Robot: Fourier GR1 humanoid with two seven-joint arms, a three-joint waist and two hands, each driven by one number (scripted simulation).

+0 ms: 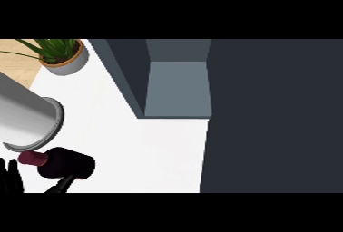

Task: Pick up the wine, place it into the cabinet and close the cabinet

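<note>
A white counter (154,145) carries a potted plant (61,54) and a grey cylinder (26,120) beside wooden floor (17,65).

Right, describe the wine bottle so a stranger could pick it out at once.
Start at the white counter and go to its lower left corner, just below the big grey cylinder. There the wine bottle stands by the left robot hand. It is the only dark maroon thing, with a reddish cap.

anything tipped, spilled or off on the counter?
Nothing spilled or damaged. The wine bottle stands upright at the lower left of the white counter, near the grey cylindrical container, with the left hand just beside it. The cabinet stands open.
</note>
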